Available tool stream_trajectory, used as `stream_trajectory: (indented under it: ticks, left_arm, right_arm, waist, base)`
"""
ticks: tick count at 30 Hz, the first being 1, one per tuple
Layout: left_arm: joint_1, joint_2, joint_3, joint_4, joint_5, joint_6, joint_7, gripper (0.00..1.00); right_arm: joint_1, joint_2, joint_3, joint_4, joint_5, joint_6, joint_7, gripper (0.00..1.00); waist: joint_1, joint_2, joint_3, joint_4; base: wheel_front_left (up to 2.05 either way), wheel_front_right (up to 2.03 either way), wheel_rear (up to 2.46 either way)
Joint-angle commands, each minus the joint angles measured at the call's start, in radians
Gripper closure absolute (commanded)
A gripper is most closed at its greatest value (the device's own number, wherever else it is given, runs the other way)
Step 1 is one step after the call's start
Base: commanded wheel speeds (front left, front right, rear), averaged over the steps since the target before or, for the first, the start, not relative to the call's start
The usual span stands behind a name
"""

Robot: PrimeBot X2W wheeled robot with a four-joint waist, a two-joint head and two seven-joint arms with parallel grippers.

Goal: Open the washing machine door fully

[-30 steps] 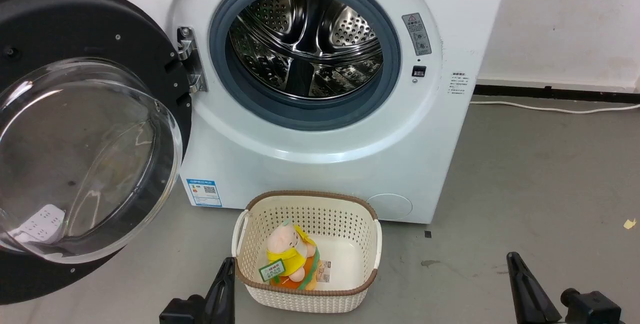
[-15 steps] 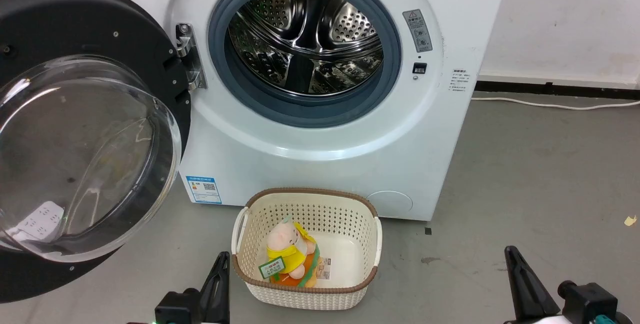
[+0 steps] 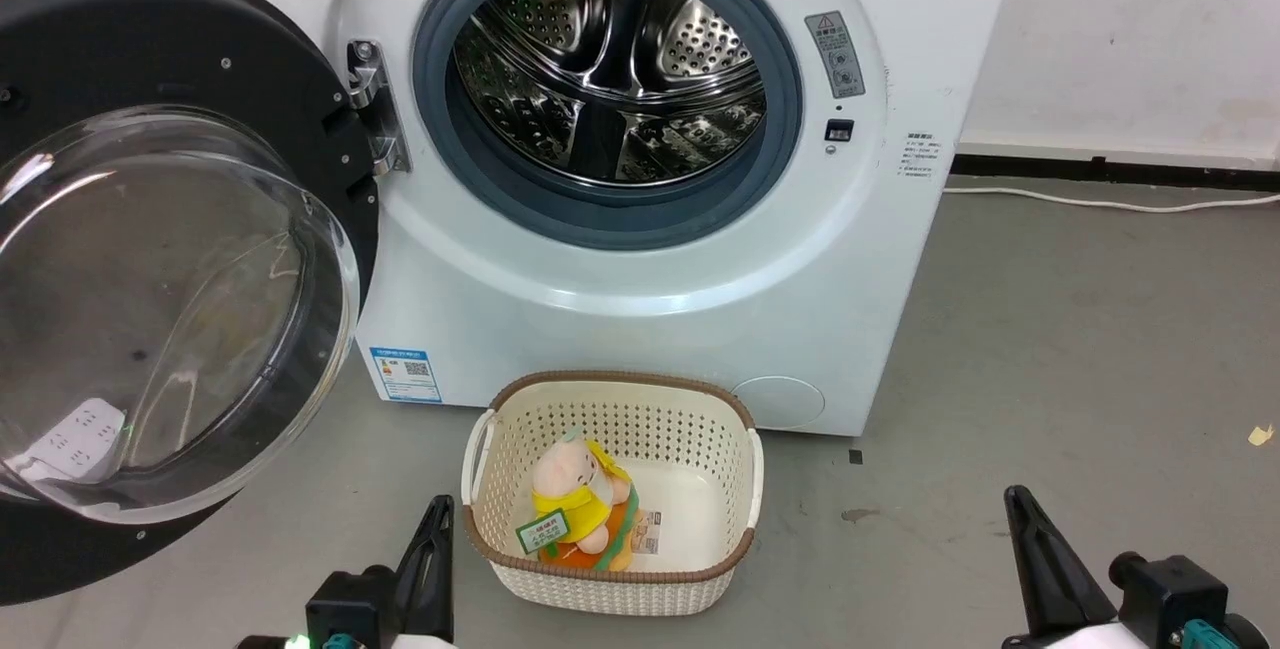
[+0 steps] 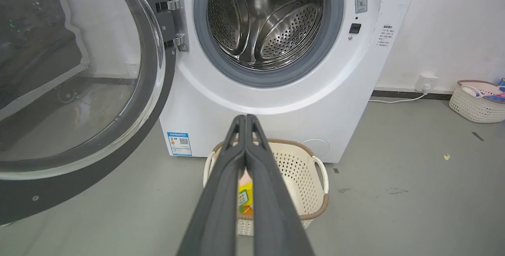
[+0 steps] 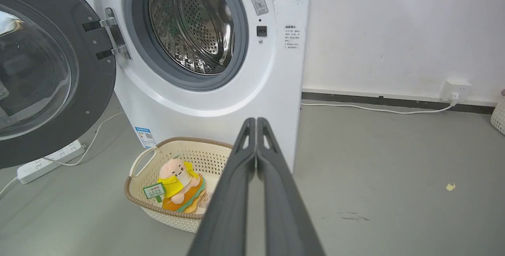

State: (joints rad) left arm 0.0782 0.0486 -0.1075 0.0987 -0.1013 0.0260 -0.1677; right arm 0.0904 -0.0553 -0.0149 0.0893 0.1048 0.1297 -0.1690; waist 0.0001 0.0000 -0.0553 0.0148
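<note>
The left gripper (image 4: 245, 118) has its two long dark fingers pressed together at the tips, with nothing between them. It sits low at the left, just beside the left corner of a cream perforated plastic basket (image 3: 610, 380) with a brown woven rim. The right gripper (image 5: 256, 121) is likewise closed on nothing, its fingers meeting at the tips; it sits low at the right, well apart from the basket, over bare grey concrete floor (image 3: 1050, 349).

Inside the basket lies a pink plush toy (image 3: 575, 504) in yellow clothing with a small green tag. The basket stands on the floor just before the white front-loading washing machine (image 3: 650, 319), which has a blue label (image 3: 405, 374) on its lower front. Its perforated steel drum (image 3: 610, 79) is exposed, ringed by a grey rubber gasket (image 3: 600, 219).

The large round black-rimmed washing machine door (image 3: 170, 279), with a bulging clear glass bowl at its centre, is swung wide to the left. It hangs from a chrome hinge (image 3: 375, 109) at the left edge of the opening, and neither gripper touches it.

In the right wrist view a white power strip (image 5: 47, 160) lies on the floor under the door; a thin white cable (image 5: 375, 109) runs along the foot of the white wall (image 5: 394, 31).
</note>
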Motion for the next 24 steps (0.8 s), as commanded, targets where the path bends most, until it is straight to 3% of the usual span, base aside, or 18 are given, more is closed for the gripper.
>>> stream_trajectory:
  ticks: [1,24]
  left_arm:
    - [-0.016,0.001,0.007,-0.007,0.009,-0.004,0.004,1.00]
    - [-0.034,0.001,0.036,-0.034,0.035,-0.010,0.051,1.00]
  right_arm:
    - [-0.017,0.002,0.002,-0.007,-0.009,0.000,0.005,1.00]
    - [-0.038,0.003,0.006,-0.031,-0.036,0.001,0.052,1.00]
  waist:
    - [-0.0001,0.0000,0.001,0.000]
    - [-0.0001,0.0000,0.016,-0.004]
  base:
    - [0.00,0.00,0.00]
    - [0.00,0.00,0.00]
